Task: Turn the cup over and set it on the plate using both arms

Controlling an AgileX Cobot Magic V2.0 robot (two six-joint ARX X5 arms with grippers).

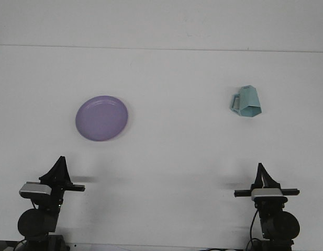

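Left gripper (58, 163) & right gripper (262, 170) both parked at near table edge, holding nothing; fingers are closed. Cup (246, 102) lies on its side on right side, well apart from purple plate (101, 118) on left. Nothing done yet: grab, flip, handover, placing all remain.

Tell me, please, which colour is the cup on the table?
The cup is light teal, a pale blue-green, seen best in the front view.

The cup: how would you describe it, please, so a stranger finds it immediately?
On the white table, look at the right half, beyond the right gripper. The cup is pale teal, angular, handle pointing left, standing alone; the only other item is a round purple plate far left.
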